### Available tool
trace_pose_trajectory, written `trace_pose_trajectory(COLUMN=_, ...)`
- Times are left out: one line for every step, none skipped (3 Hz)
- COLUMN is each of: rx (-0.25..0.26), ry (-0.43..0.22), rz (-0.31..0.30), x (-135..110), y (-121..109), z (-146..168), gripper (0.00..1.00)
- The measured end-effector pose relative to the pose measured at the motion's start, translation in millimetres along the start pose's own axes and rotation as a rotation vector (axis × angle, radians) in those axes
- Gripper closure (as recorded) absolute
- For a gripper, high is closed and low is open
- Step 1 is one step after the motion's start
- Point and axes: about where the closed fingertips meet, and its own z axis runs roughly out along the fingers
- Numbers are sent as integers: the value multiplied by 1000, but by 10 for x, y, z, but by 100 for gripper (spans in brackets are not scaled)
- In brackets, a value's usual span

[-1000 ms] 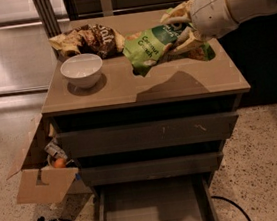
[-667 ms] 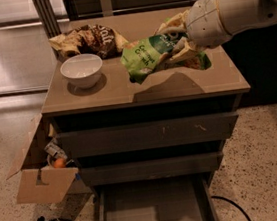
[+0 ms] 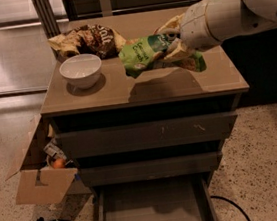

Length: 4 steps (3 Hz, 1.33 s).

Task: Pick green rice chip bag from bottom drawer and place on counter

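Over the right half of the counter point(image 3: 101, 94), the gripper point(image 3: 173, 44) pinches the green rice chip bag point(image 3: 144, 56) in its jaws, off the surface. Placing step, I reckon: lower it, then let go.

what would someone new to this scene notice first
The gripper on the white arm holds the green rice chip bag over the counter, right of centre. To its left sit a white bowl and a brown chip bag. Below, the bottom drawer stands pulled open.
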Motion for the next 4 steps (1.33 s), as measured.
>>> trace_pose_trajectory(rx=37, ry=69, rz=37, x=220, y=-424, z=129, gripper=100)
trace_pose_trajectory(rx=35, ry=98, rz=56, x=428, y=-599, z=210, gripper=100)
trace_pose_trajectory(rx=-50, ry=79, rz=74, x=643, y=-466, z=419, gripper=100)
trace_pose_trajectory(rx=-165, ry=68, rz=77, x=818, y=-185, z=718, gripper=100)
